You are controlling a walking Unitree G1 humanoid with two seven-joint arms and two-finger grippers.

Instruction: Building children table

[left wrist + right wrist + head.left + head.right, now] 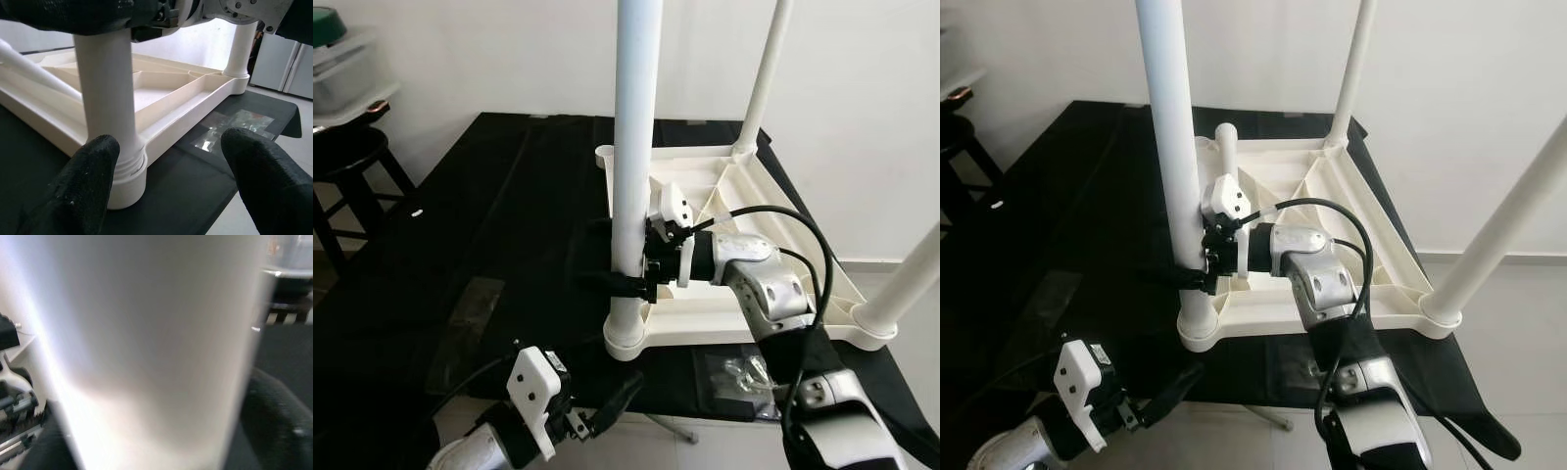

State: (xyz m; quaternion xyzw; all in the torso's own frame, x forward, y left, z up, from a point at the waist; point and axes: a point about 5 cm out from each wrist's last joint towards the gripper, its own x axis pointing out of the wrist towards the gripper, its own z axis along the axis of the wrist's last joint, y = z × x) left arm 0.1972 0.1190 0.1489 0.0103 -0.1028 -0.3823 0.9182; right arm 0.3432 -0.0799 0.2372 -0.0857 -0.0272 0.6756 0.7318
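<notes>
**A:** Where's the table?

**B:** White plastic children's table top point(744, 211) lies upside down on the black cloth-covered work surface point(499, 225), ribbed underside up. White round plastic legs stand upright in the corner sockets – near-left leg point(633, 176), far-right leg point(764, 78), near-right leg point(906, 284) leaning out of frame. In the right eye view a loose white leg lies across the table top, its end showing by the far-left corner.

**A:** Right gripper?

**B:** Right gripper point(625, 262) is clamped on the near-left leg, low down, just above the socket collar – black fingers wrap the tube from the table side. Its wrist view is nearly all white tube point(146, 352), up close.

**A:** Left?

**B:** Left gripper point(607, 406) sits low at the near edge of the surface, fingers point(85, 183) spread apart, holding nothing. It points at the base of the same leg point(105, 98), not touching.

**A:** Anything else?

**B:** Clear plastic bag of small hardware point(744, 377) on the cloth by the near edge of the table top. Dark round stool point(347, 162) off to the left.
</notes>
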